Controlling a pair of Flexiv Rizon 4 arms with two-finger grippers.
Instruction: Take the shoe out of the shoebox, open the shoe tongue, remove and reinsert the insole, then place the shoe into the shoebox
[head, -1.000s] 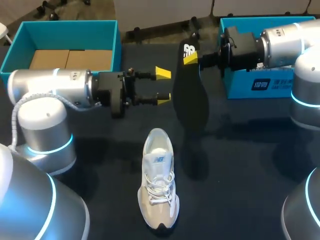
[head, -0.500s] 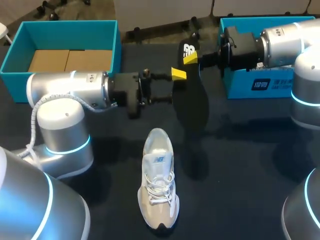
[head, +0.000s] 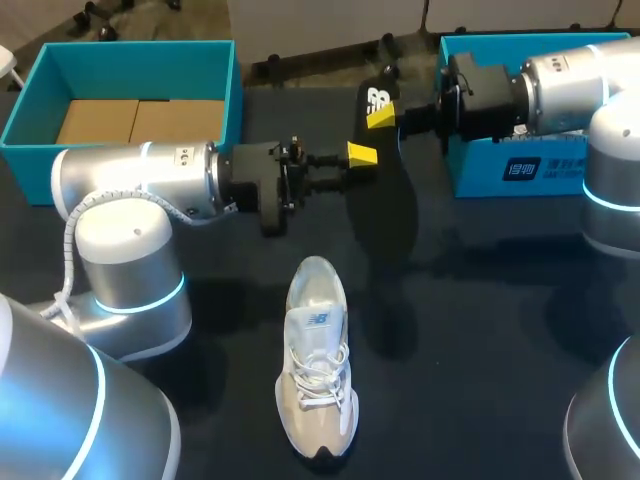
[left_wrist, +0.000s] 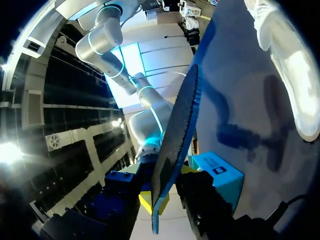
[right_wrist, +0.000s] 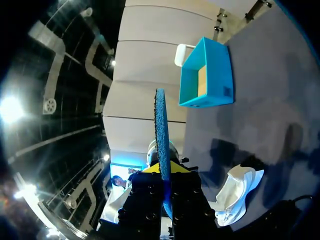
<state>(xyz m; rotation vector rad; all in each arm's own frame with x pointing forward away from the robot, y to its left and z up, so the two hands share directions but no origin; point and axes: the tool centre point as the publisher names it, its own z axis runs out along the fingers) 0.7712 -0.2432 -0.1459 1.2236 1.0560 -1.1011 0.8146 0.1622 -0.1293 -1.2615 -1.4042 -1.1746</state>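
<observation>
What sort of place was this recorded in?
Probably a robotics lab bench: a left arm and right arm work over a dark table with a shoe, its insole and a teal shoebox.

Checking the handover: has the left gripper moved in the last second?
Yes. The left gripper has moved away from the open teal box to the black insole in the right gripper.

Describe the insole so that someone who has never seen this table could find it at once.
Start at the dark table and find the white shoe lying near its middle. Just beyond the shoe, the insole hangs in the air, pinched at one end by the right gripper. It is the only thin, flat, black, foot-shaped piece, and it rests on nothing.
</observation>
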